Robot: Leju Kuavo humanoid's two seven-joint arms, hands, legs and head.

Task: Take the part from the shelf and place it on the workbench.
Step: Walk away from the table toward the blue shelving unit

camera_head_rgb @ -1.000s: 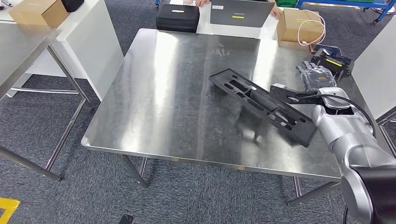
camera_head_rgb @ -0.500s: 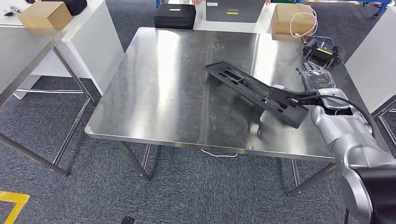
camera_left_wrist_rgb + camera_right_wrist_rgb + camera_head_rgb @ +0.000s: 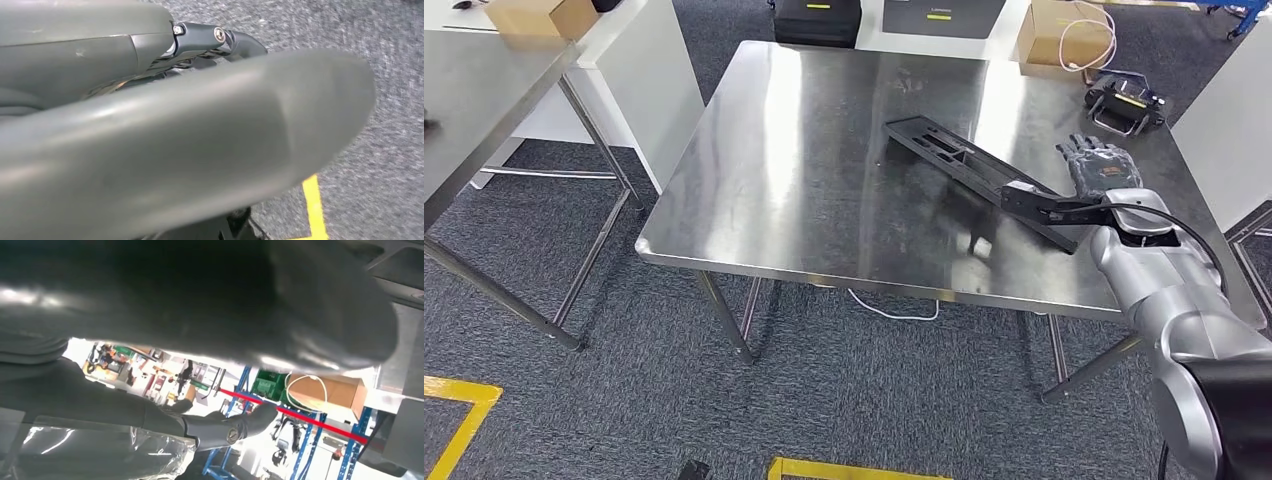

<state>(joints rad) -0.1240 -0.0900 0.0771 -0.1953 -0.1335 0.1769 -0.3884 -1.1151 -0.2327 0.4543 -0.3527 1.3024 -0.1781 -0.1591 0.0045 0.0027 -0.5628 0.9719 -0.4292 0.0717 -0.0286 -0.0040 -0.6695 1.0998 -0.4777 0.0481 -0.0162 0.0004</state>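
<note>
Head view: our right hand point(image 3: 1036, 205) is open by the near end of the long black part point(image 3: 972, 172) over the steel workbench point(image 3: 804, 170).
We judge the far end lies on or just above the surface. Our left hand point(image 3: 150, 125) sits open over the floor.
</note>
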